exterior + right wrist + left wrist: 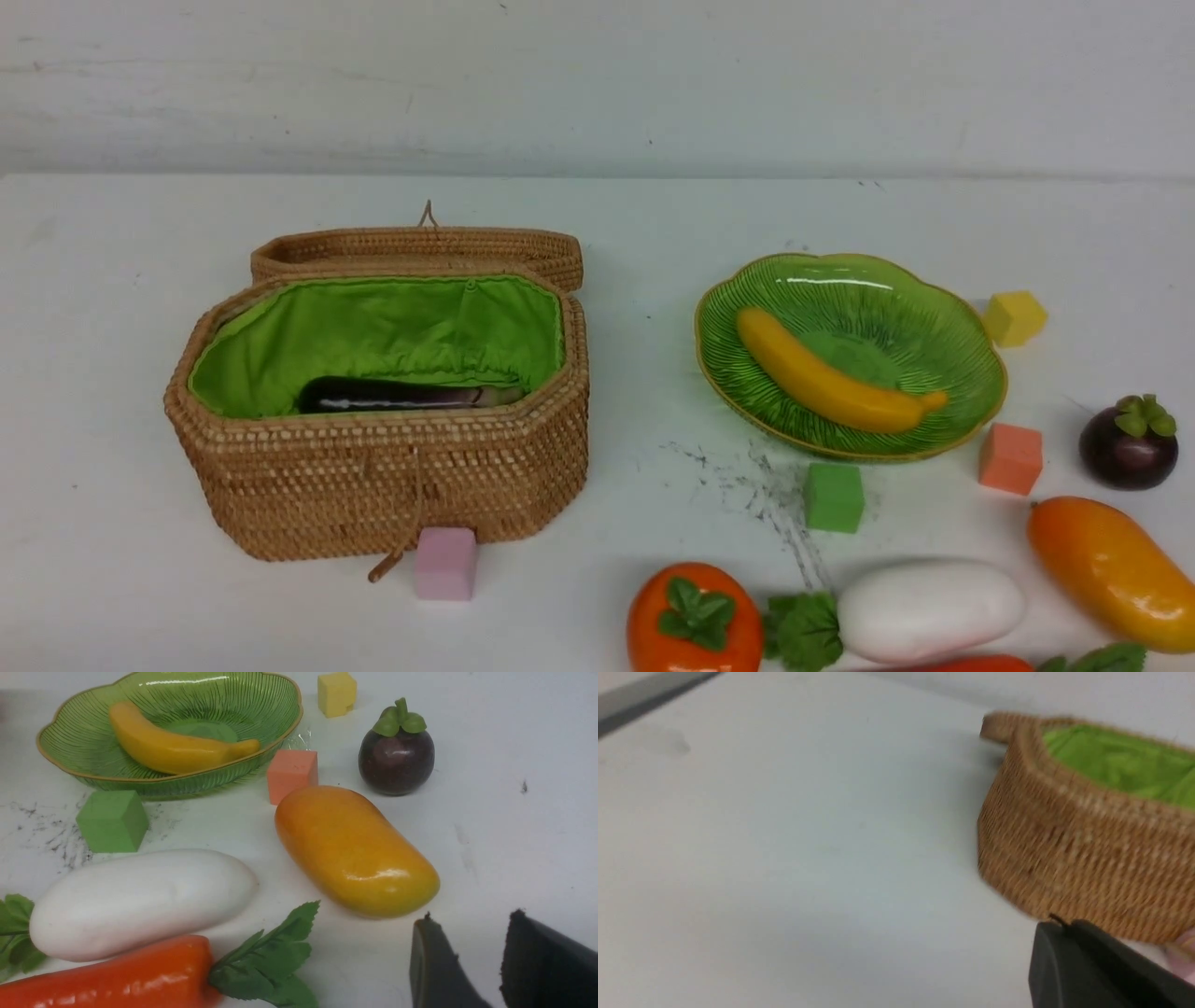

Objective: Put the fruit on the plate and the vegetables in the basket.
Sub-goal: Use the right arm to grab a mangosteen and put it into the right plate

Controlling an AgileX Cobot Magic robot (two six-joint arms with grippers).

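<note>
Glossy yellow banana (836,383) is lying in the ribbed green plate (896,299), and purple eggplant (392,395) is lying in the green-lined wicker basket (373,485). The mango (1111,569), mangosteen (1128,448), persimmon (693,621), white radish (929,611) and carrot (117,977) are sitting loose on the scuffed white table (112,373). My left gripper (1069,952) is hanging clenched by the basket, and my right gripper (472,917) is hanging released and empty near the mango.

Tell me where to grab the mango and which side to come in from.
Grip the mango across its middle, coming down from above, jaws closing on its two long sides. It lies flat, long and rounded; the glossy ends taper and would likely slip. The orange cube sits close to one end, while both long sides look free. The open right gripper is nearest.
</note>
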